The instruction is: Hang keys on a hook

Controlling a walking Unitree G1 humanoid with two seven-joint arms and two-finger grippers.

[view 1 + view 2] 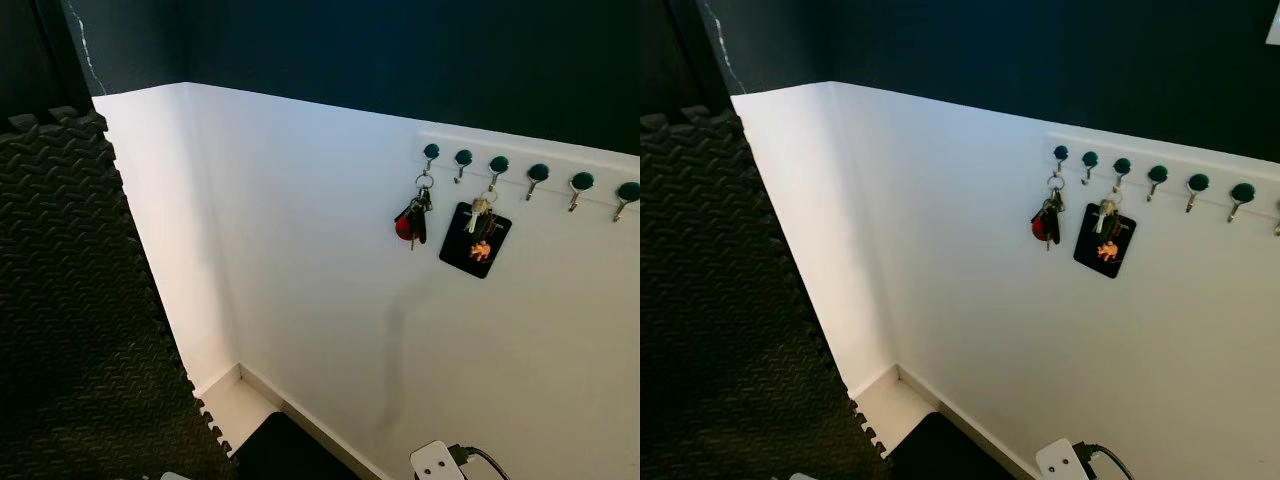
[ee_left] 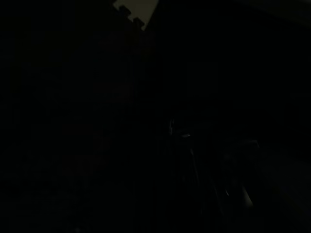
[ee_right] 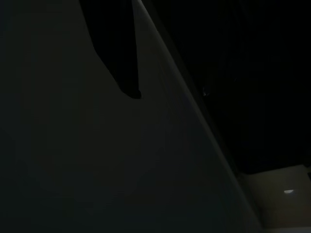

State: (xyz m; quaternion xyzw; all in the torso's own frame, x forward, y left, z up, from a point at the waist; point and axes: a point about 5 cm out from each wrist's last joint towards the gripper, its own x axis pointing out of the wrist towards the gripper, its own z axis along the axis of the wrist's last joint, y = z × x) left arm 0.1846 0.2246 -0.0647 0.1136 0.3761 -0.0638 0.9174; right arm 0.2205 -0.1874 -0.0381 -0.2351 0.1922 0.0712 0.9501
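Note:
A white rail (image 1: 560, 160) with several green-knobbed hooks is fixed to the white wall at the right. A bunch of keys with a red fob (image 1: 413, 218) hangs from the first hook (image 1: 431, 152). A second bunch with a black square tag and an orange charm (image 1: 478, 235) hangs from the third hook (image 1: 498, 164). The other hooks, such as the fourth one (image 1: 538, 172), are bare. My right gripper (image 3: 129, 90) is a dark shape against a dim pale wall. My left gripper (image 2: 209, 160) moves in near darkness.
A black foam mat panel (image 1: 70, 300) stands upright along the left, meeting the wall at a corner. A white part of my right arm with a black cable sits low in front of the wall. The wall above the white half (image 1: 400, 50) is dark.

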